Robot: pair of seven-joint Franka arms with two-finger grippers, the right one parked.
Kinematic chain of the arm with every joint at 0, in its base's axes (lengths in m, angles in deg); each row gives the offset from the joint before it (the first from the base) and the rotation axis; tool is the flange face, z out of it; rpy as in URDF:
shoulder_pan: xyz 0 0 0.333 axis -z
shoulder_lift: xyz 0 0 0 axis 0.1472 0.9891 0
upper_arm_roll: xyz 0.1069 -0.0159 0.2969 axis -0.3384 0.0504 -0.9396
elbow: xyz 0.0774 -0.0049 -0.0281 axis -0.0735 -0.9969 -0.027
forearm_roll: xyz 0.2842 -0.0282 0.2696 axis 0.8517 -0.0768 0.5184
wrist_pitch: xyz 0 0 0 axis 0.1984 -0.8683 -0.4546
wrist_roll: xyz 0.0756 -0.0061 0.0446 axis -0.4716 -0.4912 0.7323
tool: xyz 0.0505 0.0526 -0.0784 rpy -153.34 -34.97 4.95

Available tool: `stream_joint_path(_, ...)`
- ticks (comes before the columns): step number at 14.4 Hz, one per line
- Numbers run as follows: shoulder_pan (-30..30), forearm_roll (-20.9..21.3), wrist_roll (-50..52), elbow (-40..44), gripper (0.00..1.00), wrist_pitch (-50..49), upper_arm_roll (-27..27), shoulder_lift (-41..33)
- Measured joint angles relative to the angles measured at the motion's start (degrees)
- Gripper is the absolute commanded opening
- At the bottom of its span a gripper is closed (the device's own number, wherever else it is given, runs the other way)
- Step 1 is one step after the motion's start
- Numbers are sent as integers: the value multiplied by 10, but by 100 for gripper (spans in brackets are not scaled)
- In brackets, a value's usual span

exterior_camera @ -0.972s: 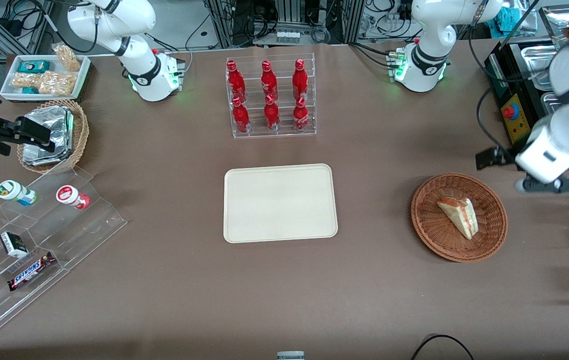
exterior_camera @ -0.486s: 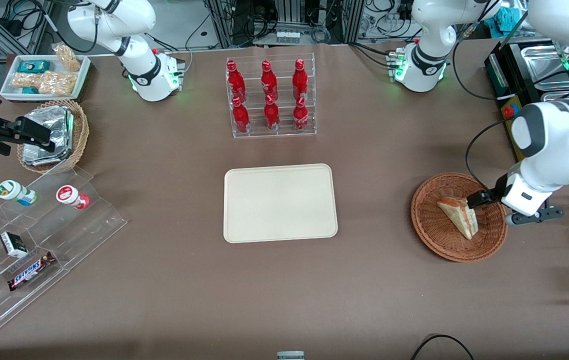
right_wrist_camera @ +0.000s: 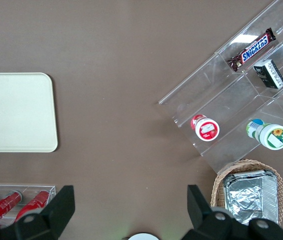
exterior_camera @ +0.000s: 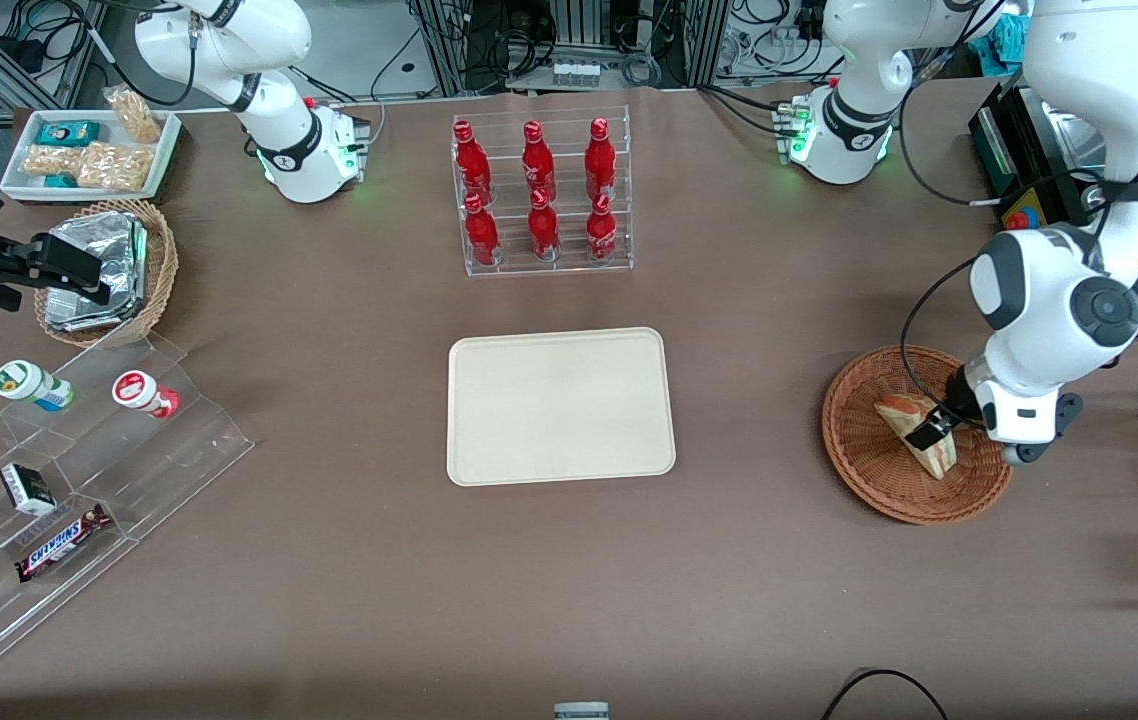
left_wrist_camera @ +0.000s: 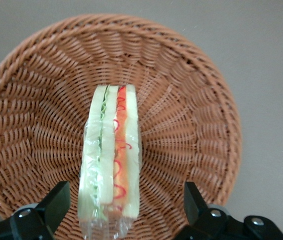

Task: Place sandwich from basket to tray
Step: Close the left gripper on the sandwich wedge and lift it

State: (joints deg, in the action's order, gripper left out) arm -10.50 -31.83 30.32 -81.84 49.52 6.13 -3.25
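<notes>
Hand spread wide, still above the sandwich in the basket. Watch closure: you risk crushing soft bread or the slick wrap slipping.

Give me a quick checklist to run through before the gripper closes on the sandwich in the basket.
1. Gripper open: ok, fingers spread wide.
2. Sandwich between the fingers: not yet, both still above it, neither touching it.
3. Sandwich in the basket: ok, lying on its woven floor.
4. Fingers free of the basket's rim: ok in the wrist view.
5. Gripper low enough to grasp: not yet.
6. Tray ready to receive: ok, nothing on it.
</notes>
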Motion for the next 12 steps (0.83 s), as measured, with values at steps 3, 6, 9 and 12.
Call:
stream_joint_path(3,-1,18,-3,-3,13,0,-2,25)
stream_joint_path(6,-1,49,-6,-1,6,-29,-3,31)
stream_joint_path(9,2,61,-10,54,4,-144,-1,21)
stream_joint_path(12,35,63,-27,146,2,-277,5,8)
